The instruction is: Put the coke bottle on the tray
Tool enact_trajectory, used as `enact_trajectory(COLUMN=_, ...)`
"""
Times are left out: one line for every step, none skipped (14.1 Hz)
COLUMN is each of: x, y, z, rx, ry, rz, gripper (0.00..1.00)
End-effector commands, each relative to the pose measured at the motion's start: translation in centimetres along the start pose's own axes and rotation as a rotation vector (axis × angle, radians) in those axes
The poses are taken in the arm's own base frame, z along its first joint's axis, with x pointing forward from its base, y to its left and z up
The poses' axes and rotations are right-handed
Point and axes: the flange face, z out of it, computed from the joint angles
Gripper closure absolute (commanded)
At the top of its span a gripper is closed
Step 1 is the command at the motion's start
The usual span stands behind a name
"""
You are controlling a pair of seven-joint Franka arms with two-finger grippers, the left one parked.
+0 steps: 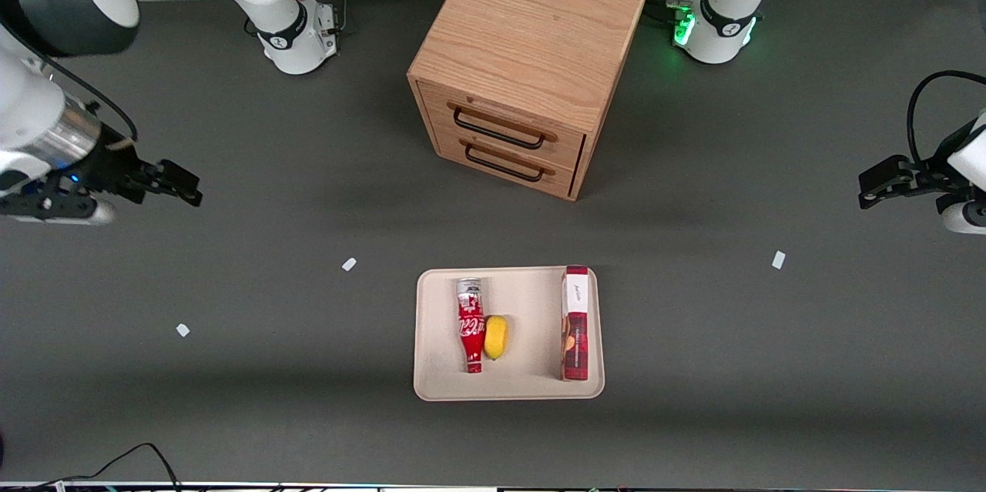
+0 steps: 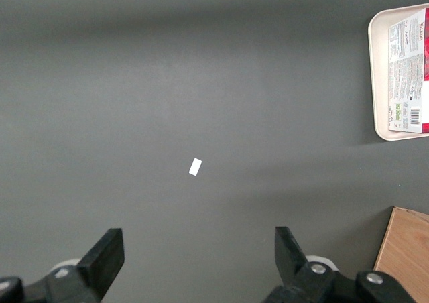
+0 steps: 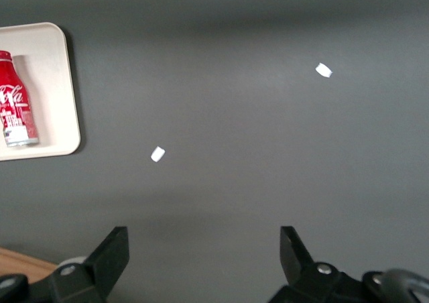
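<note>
The coke bottle (image 1: 471, 325) lies flat on the cream tray (image 1: 531, 390), cap toward the front camera and silver base toward the cabinet. It also shows in the right wrist view (image 3: 15, 102) on the tray (image 3: 59, 82). My right gripper (image 1: 183, 189) is open and empty. It hangs above bare table toward the working arm's end, well apart from the tray. In the right wrist view its gripper (image 3: 204, 241) has both black fingers spread wide over the grey mat.
A yellow lemon (image 1: 496, 336) lies against the bottle on the tray. A flat red-and-white box (image 1: 575, 322) lies along the tray's edge nearest the parked arm. A wooden drawer cabinet (image 1: 524, 68) stands farther from the camera. Small white tape bits (image 1: 349, 264) mark the mat.
</note>
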Motion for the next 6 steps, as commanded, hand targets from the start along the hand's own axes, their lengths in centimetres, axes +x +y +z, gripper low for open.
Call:
enact_trajectory(x=-2.3, y=0.9, z=-2.4, rx=-0.005, ry=0.027, rz=-0.017, gripper=0.00)
enact_trajectory(x=-2.5, y=0.7, z=-2.7, rx=-0.001, ry=0.028, rz=-0.018, gripper=0.00)
enact_trajectory(x=-2.5, y=0.6, z=-3.0, rx=0.005, ry=0.030, rz=-0.009, gripper=0.00)
enact_trajectory(x=-2.4, y=0.5, z=-3.3, rx=0.006, ry=0.036, rz=-0.005, gripper=0.00)
enact_trajectory(x=-2.3, y=0.4, z=-3.6, rx=0.005, ry=0.030, rz=-0.003, gripper=0.00)
enact_trajectory(x=-2.5, y=0.4, z=-3.6, rx=0.003, ry=0.010, rz=-0.003, gripper=0.00)
